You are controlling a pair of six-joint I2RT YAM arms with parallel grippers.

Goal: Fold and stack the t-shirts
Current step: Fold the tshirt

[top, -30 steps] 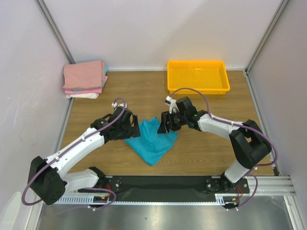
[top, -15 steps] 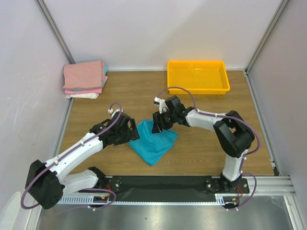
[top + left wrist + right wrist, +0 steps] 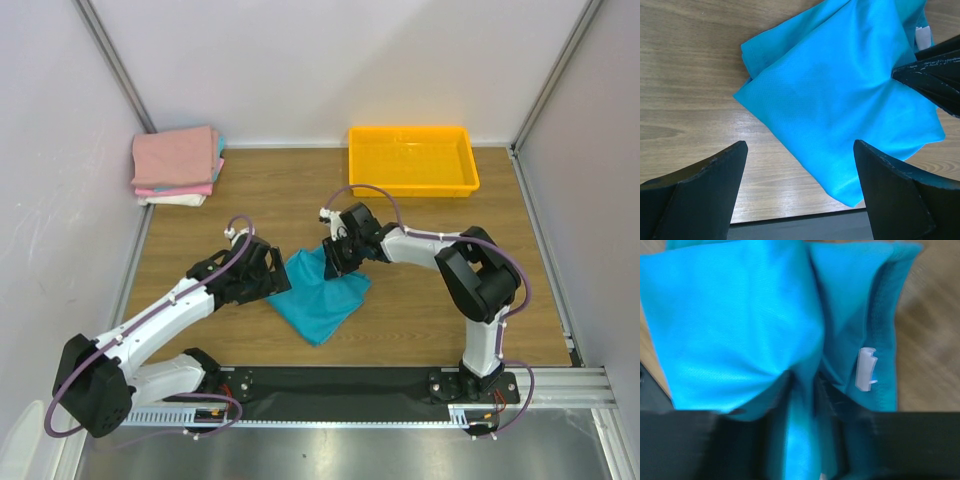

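Note:
A folded blue t-shirt point(image 3: 318, 295) lies on the wooden table near the middle. It fills the left wrist view point(image 3: 840, 95) and the right wrist view point(image 3: 740, 325). My right gripper point(image 3: 335, 258) is shut on a pinched fold of the blue t-shirt point(image 3: 802, 405) at its far edge, beside a white tag point(image 3: 866, 369). My left gripper point(image 3: 272, 278) is open and empty, just left of the shirt's left edge, its fingers point(image 3: 695, 190) wide apart above bare wood. A stack of folded t-shirts point(image 3: 177, 165), pink on top, sits at the far left corner.
An orange tray point(image 3: 412, 160) stands at the back right of the table. Grey walls close the left, back and right sides. The black rail point(image 3: 330, 385) with the arm bases runs along the near edge.
My right gripper has come down onto the shirt's far edge and pinches the fabric there. My left gripper has barely moved and is off the shirt.

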